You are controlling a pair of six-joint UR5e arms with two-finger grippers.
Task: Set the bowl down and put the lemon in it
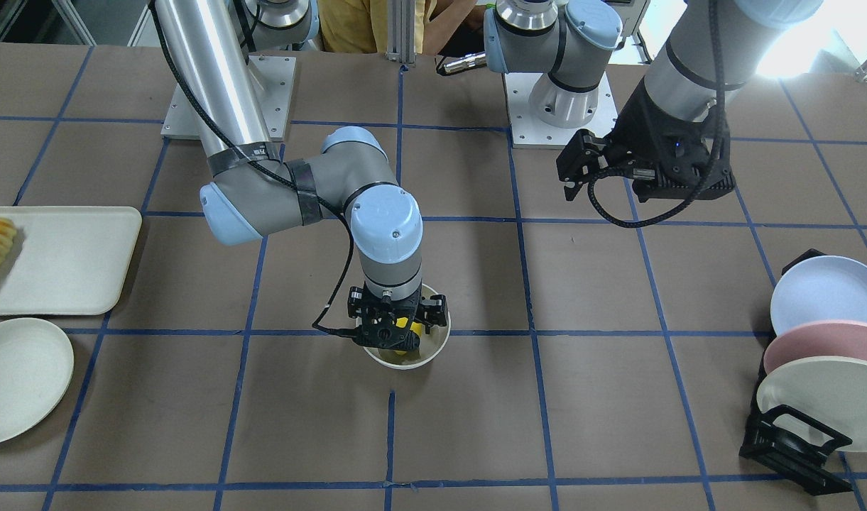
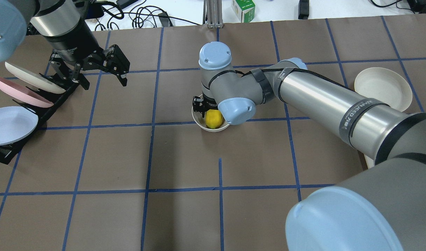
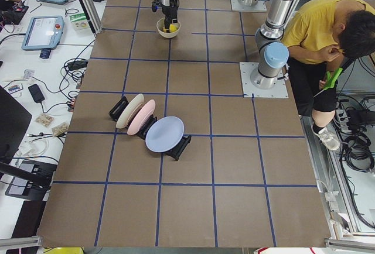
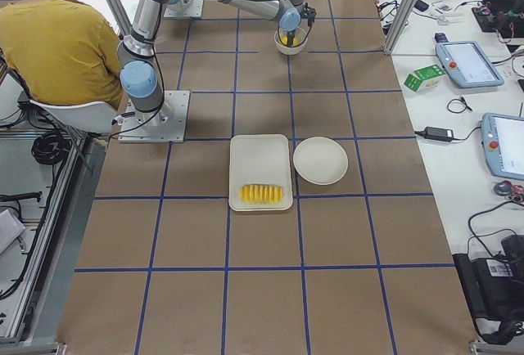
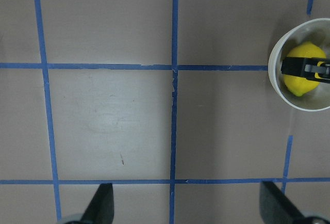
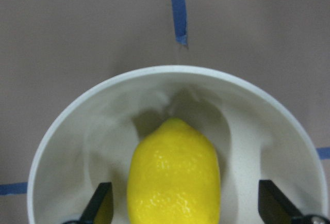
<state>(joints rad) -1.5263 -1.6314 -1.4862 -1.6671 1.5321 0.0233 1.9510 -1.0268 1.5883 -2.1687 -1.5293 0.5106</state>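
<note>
Lemon (image 6: 174, 175) lies in the bowl (image 6: 247, 126), long axis pointing away from the wrist cam, resting on the glossy bottom. The bowl stands upright on the surface (image 1: 476, 397) at about mid-table, beside a blue tape line.

Right end effector (image 1: 397, 326) is down inside the bowl, straight over the fruit. Its fingers (image 6: 100, 203) are spread wide, one each side of the lemon w/ a clear gap, so nothing is pinched. The lemon's weight looks to be on the bowl, not the arm.

Step in hand, as I read it: the drop-off, at the release point. Both halves of the task look met, i.e. bowl placed and lemon in it.

Next move, prob.: the right arm lifts straight up. The fingertips sit below the rim, so any sideways drift could clip the wall and shove or tip the bowl.

Farther back, toward the robot's base, the left end effector (image 2: 92, 73) hangs above the surface w/ fingers apart and empty, well apart from the bowl. No job for it here, I'd say.
</note>
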